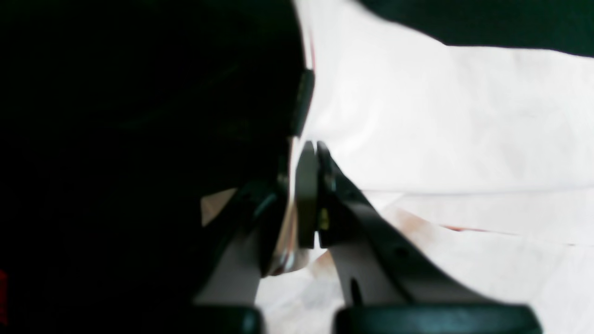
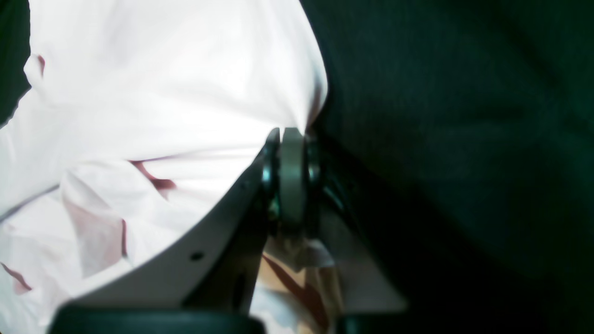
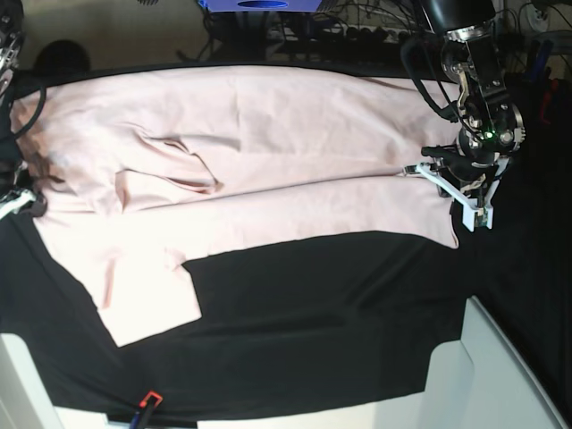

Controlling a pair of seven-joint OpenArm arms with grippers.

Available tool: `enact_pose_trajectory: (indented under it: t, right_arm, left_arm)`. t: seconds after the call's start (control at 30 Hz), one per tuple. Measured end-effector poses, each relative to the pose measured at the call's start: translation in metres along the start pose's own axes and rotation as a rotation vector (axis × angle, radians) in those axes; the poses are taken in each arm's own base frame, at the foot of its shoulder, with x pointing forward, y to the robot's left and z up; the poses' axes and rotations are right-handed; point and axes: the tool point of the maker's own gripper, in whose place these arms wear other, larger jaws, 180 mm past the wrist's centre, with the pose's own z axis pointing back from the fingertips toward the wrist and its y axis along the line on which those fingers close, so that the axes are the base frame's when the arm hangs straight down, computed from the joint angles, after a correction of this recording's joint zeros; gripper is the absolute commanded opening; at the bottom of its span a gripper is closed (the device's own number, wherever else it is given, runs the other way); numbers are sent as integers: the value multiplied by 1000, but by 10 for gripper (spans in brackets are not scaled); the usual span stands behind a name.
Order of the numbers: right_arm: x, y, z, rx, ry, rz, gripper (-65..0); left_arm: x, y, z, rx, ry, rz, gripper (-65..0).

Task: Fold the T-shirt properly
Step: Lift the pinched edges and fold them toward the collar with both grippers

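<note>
The pale pink T-shirt (image 3: 268,152) lies spread across the black table cloth (image 3: 340,304), plain side up, with a long crease across its middle and one sleeve (image 3: 147,299) toward the front left. At the shirt's right edge my left gripper (image 3: 431,175) is shut on the fabric. In the left wrist view its pads (image 1: 307,185) press together where the T-shirt (image 1: 441,116) meets the dark cloth. My right gripper (image 3: 20,204) sits at the far left edge. In the right wrist view the right gripper (image 2: 290,134) is shut, with the T-shirt (image 2: 162,83) drawn into its tip.
A white box (image 3: 500,375) stands at the front right corner, and another white surface (image 3: 22,380) at the front left. A small red and black object (image 3: 146,404) lies at the front edge. Cables (image 3: 357,31) and a blue object (image 3: 259,4) sit behind the table.
</note>
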Motion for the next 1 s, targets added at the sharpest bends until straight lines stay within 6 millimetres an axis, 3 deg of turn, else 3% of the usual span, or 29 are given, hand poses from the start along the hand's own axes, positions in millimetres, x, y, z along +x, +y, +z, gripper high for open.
enact_pose_trajectory:
  t: [0.33, 0.4, 0.6, 0.77, 1.0]
  right_arm:
    - [10, 15, 24, -17, -12, 119, -650]
    - [5, 13, 32, -36, 14, 137, -650]
    - [12, 27, 41, -38, 4, 199, -650]
    - [-10, 28, 40, -37, 80, 192, -650]
    - [-26, 23, 44, -47, 123, 187, -649]
  left_arm:
    - [-23, 2, 6, 5, 42, -9, -650]
    - [-26, 2, 9, 5, 44, -12, -650]
    - [-3, 5, 27, 23, -35, -41, -650]
    - [-15, 8, 29, 28, -7, -49, -650]
    - [-33, 11, 32, 35, 30, -62, -650]
